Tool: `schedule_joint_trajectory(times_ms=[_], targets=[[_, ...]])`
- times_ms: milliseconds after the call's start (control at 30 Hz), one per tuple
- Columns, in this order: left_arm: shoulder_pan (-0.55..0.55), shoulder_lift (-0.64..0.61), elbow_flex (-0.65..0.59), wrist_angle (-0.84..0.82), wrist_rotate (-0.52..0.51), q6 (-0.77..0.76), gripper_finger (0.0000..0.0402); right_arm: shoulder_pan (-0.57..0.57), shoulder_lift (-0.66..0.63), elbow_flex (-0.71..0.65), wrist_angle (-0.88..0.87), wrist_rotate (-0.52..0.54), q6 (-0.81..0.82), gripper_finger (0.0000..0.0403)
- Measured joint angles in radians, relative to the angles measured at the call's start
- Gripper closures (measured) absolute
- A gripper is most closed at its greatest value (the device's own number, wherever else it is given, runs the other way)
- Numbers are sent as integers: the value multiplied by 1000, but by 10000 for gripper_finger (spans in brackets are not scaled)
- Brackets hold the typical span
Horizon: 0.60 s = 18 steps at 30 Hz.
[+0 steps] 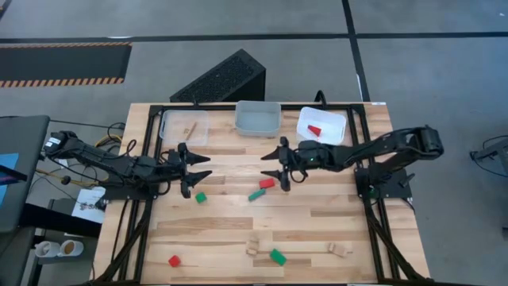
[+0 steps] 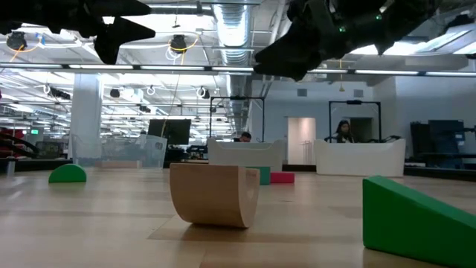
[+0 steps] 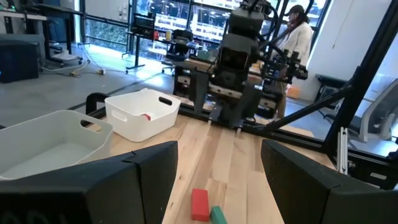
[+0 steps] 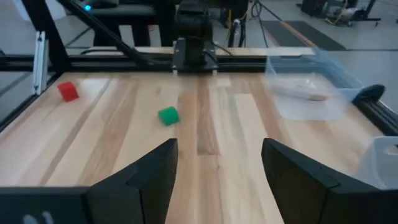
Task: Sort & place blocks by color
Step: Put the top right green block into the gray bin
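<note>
My left gripper (image 1: 200, 168) is open and empty above the table's left middle, and a small green cube (image 1: 201, 197) lies just near of it. My right gripper (image 1: 273, 164) is open and empty above the middle. A red block (image 1: 267, 183) and a green block (image 1: 256, 195) lie flat on the table just near of it, and both also show in the left wrist view (image 3: 199, 204) (image 3: 217, 214). A red cube (image 1: 174, 260), a green block (image 1: 277, 256) and light wood pieces (image 1: 254, 245) (image 1: 340, 249) lie near the front edge.
Three trays stand along the far edge. The left clear tray (image 1: 184, 125) holds a light wood piece (image 1: 190, 127). The middle tray (image 1: 258, 117) stands beside it. The right white tray (image 1: 321, 125) holds a red block (image 1: 315, 129). A wooden arch (image 2: 214, 193) and a green wedge (image 2: 416, 219) stand close in the low view.
</note>
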Motion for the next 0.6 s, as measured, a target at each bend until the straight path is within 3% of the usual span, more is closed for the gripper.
schedule_joint_trajectory(times_ms=[433, 600], targets=[[0, 0, 0, -1, 0, -6, 182, 27, 55, 0, 13, 1, 26, 149], [0, -2, 0, -4, 39, -122, 182, 24, 45, 0, 32, 2, 12, 149]])
